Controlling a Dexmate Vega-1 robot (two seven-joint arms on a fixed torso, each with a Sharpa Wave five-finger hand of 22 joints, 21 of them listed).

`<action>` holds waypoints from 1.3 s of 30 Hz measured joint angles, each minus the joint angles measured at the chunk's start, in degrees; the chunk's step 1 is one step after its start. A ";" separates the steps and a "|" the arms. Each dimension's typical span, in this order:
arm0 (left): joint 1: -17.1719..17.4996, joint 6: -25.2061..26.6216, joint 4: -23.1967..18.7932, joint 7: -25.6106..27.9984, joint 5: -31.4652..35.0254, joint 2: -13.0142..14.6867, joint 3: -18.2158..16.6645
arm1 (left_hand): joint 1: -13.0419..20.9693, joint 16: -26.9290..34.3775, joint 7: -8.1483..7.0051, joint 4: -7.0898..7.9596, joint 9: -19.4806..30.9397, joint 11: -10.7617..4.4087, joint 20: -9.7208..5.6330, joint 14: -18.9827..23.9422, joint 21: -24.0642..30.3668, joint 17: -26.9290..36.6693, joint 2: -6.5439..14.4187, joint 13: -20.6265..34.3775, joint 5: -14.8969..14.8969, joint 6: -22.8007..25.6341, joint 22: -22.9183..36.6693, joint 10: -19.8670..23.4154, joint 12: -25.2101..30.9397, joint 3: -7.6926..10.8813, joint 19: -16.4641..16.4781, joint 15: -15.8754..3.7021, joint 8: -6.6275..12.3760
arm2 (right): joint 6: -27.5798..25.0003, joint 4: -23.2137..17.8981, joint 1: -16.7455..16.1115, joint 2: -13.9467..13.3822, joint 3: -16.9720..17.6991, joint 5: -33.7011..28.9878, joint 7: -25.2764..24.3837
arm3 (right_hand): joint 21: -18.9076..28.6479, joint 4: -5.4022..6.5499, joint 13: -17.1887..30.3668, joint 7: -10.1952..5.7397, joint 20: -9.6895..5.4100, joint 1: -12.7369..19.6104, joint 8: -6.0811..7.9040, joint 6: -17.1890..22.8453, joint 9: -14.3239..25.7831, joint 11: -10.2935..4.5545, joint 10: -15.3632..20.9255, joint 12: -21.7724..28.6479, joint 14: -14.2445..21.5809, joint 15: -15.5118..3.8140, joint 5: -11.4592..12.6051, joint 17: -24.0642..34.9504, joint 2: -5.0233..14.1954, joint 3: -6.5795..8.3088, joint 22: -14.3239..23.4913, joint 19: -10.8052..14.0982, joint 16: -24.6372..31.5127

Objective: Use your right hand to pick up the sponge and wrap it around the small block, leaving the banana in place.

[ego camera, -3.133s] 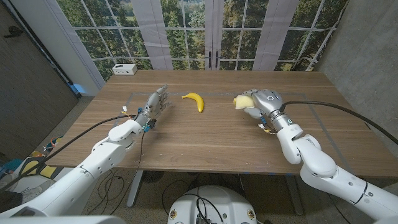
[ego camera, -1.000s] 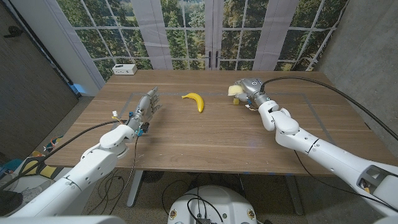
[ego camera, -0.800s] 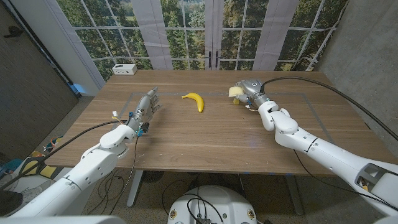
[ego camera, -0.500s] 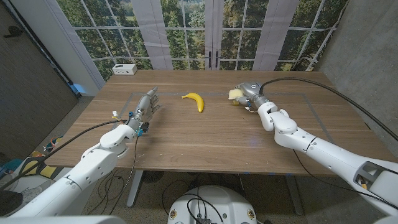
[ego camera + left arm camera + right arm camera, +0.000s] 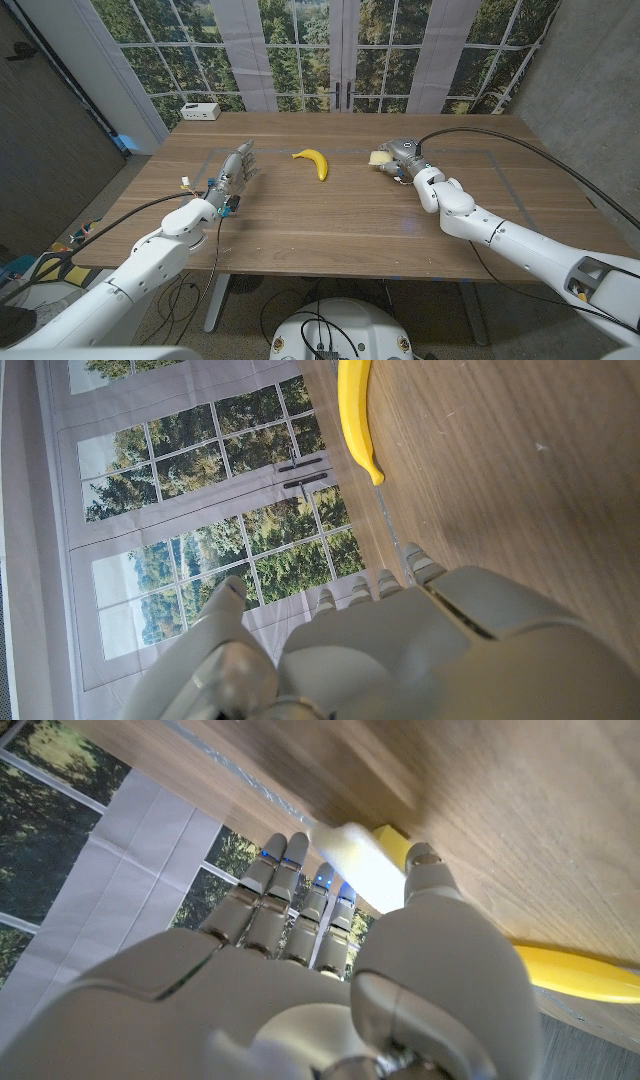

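Observation:
My right hand (image 5: 402, 158) reaches over the far middle of the table and holds a pale yellow sponge (image 5: 379, 156) low against the wood at its fingertips. The right wrist view shows the sponge (image 5: 352, 865) between my fingers and thumb, with a small yellow block (image 5: 393, 842) right beside it, touching or nearly so. The banana (image 5: 313, 162) lies on the table to the left of the sponge, apart from it; it also appears in the wrist views (image 5: 355, 410) (image 5: 575, 975). My left hand (image 5: 235, 176) stays on the left side with fingers straight, holding nothing.
A white box (image 5: 201, 111) sits at the table's far left corner. Bare wood (image 5: 330, 215) stretches between my arms toward the front edge. Windows stand behind the table.
My right hand has carried the sponge out over the small block and lowered it; the block that showed under the hand a moment ago is now covered. The banana and left hand stay put.

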 measured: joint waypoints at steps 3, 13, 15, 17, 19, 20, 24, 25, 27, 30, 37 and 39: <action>-0.14 0.05 0.13 -0.13 0.00 -0.06 0.09 | 0.00 0.00 0.00 0.00 0.00 0.00 0.00 0.00 0.00 0.00 0.00 0.00 0.00 0.00 0.00 0.00 0.00 0.00 0.00 0.00 0.00 | -0.52 -0.12 0.08 -0.27 -0.21 0.11 0.59 | 0.00 0.11 -0.02 0.14 0.31 0.06 -0.61 -1.60 0.00 0.24 -1.46 -0.96 -0.70 0.04 0.00 0.25 -0.42 -0.88 0.00 -0.32 -0.19; -0.90 0.09 0.78 -0.52 0.02 -0.38 0.58 | 0.00 0.00 0.00 0.00 0.00 0.00 0.00 0.00 0.00 0.00 0.00 0.00 0.00 0.00 0.00 0.00 0.00 0.00 0.00 0.00 0.00 | -2.36 -2.87 -0.56 -2.34 -0.15 0.90 3.71 | 0.23 2.93 -0.56 1.85 3.10 -5.44 -0.84 -3.87 0.00 2.42 -2.13 -1.33 -1.21 0.00 -0.45 1.52 -4.12 -5.26 -0.06 0.20 -0.45; -0.98 0.09 0.88 -0.59 0.02 -0.44 0.66 | 0.00 0.00 0.00 0.00 0.00 0.00 0.00 0.01 0.00 0.00 0.00 0.00 0.00 0.00 0.00 0.00 0.00 0.00 0.00 0.00 0.00 | -2.38 -3.62 -0.92 -2.87 0.27 1.24 3.94 | 0.23 4.09 -0.82 2.33 3.71 -7.65 -0.84 -4.34 0.00 2.94 -2.65 -1.53 -1.21 0.00 -0.67 1.83 -4.63 -6.43 -0.12 0.43 -0.84; -1.21 0.11 1.18 -0.71 0.03 -0.55 0.79 | 0.00 0.00 0.00 0.00 0.00 -0.01 0.00 0.00 0.00 0.00 0.00 0.00 0.00 0.00 0.00 0.01 0.00 0.00 0.00 0.00 0.00 | -2.38 -4.72 -1.58 -3.64 1.08 2.36 4.08 | 0.23 5.09 -1.05 2.78 4.27 -9.82 -1.05 -5.66 0.00 3.42 -4.04 -2.42 -1.83 0.05 -0.67 2.08 -5.20 -7.85 -0.12 0.05 -1.13; -1.33 0.12 1.34 -0.80 0.03 -0.61 0.87 | 0.00 0.00 0.00 0.00 0.00 -0.11 0.00 0.00 0.00 0.00 0.00 0.00 0.00 0.00 0.00 0.11 0.00 0.00 0.00 0.01 0.00 | -2.30 -5.60 -2.15 -4.18 1.75 3.08 4.08 | 0.23 5.58 -1.31 2.89 4.82 -11.45 -1.27 -7.15 0.00 3.49 -5.78 -3.28 -2.48 0.18 -0.67 2.32 -6.06 -9.17 -0.12 -0.51 -1.79; -1.46 0.12 1.54 -0.94 0.03 -0.69 0.97 | 0.00 0.00 0.00 0.00 0.00 -0.11 0.00 0.00 0.00 0.00 0.00 0.00 0.00 0.00 0.00 0.11 0.00 0.00 0.00 0.00 0.00 | -2.07 -6.30 -2.65 -4.62 2.39 3.83 3.92 | 0.09 5.87 -1.35 2.92 5.04 -12.01 -1.27 -8.10 0.00 3.52 -6.82 -3.78 -2.87 0.19 -0.67 2.37 -6.56 -9.76 -0.12 -0.73 -1.92; -1.90 0.12 2.10 -1.37 0.03 -0.87 1.22 | 0.00 0.00 0.00 0.00 0.00 -0.11 0.00 0.01 0.00 0.00 0.00 0.00 0.00 0.00 0.00 0.11 0.00 0.00 0.00 0.01 0.00 | -1.44 -8.18 -4.10 -5.69 4.36 6.03 2.99 | -0.03 6.67 -1.80 3.00 5.45 -13.44 -1.69 -11.03 0.00 3.61 -10.19 -5.65 -3.56 0.32 -0.67 2.64 -7.53 -11.23 -0.12 -1.14 -2.34; -1.95 0.12 2.16 -1.51 0.03 -0.89 1.26 | 0.00 0.00 0.00 0.00 0.00 -0.11 0.00 0.01 0.00 0.00 0.00 0.00 0.00 0.00 0.00 0.11 0.00 0.00 0.00 0.00 0.00 | -1.32 -8.62 -4.48 -5.93 4.90 6.32 2.88 | -0.03 6.82 -1.87 3.01 5.54 -13.54 -1.69 -11.37 0.00 3.73 -10.48 -5.87 -3.70 0.42 -0.67 2.64 -7.63 -11.38 -0.12 -1.23 -2.34; -2.06 0.11 2.29 -1.73 0.04 -0.94 1.33 | 0.00 0.00 0.00 0.00 0.00 -0.11 0.00 0.01 0.00 0.00 0.00 0.00 0.00 0.00 0.00 0.11 0.00 0.00 0.00 0.01 0.00 | -1.06 -9.40 -5.16 -6.35 5.88 6.95 2.64 | -0.03 6.79 -1.88 2.97 5.54 -13.69 -1.69 -11.56 0.01 3.91 -10.84 -5.98 -4.07 0.22 -0.67 2.64 -7.75 -11.54 -0.12 -1.23 -2.74; -2.41 0.03 2.77 -1.97 0.06 -1.12 1.56 | 0.00 0.00 0.00 0.00 0.00 -0.11 0.00 0.01 0.00 0.00 0.00 0.00 0.00 0.00 0.00 0.11 0.00 0.00 0.00 0.01 0.00 | -0.24 -10.22 -5.93 -6.78 6.91 8.98 1.72 | -0.03 6.68 -1.96 2.99 5.98 -13.89 -1.42 -11.54 -0.03 3.91 -10.83 -5.98 -4.07 0.22 -0.59 2.71 -7.25 -11.63 -0.12 -0.79 -2.79; -2.86 -0.21 3.32 -2.38 0.09 -1.23 1.77 | 0.00 0.00 0.00 0.00 0.00 -0.10 0.00 0.01 0.00 0.00 0.00 0.00 0.00 0.00 0.00 0.11 0.00 0.00 0.00 0.01 0.00 | 0.79 -12.06 -8.10 -7.70 9.71 12.08 -0.87 | -0.03 4.81 -2.66 3.49 6.54 -6.93 0.34 -8.28 -0.13 4.17 -8.18 -6.31 -2.89 0.11 1.61 3.12 0.18 -7.90 -0.23 -0.18 -2.78; -2.96 -0.24 3.40 -2.43 0.09 -1.23 1.80 | 0.00 0.00 0.00 0.00 0.00 -0.10 0.00 0.01 0.00 0.00 0.00 0.00 0.00 0.00 0.00 0.11 0.00 0.00 0.00 0.01 0.00 | 0.97 -12.36 -8.55 -7.74 10.30 12.91 -1.81 | -0.03 4.43 -2.79 3.20 6.11 -5.73 1.02 -6.38 -0.24 4.14 -6.59 -6.25 -2.19 0.22 1.92 3.02 1.38 -7.21 -0.39 0.24 -2.78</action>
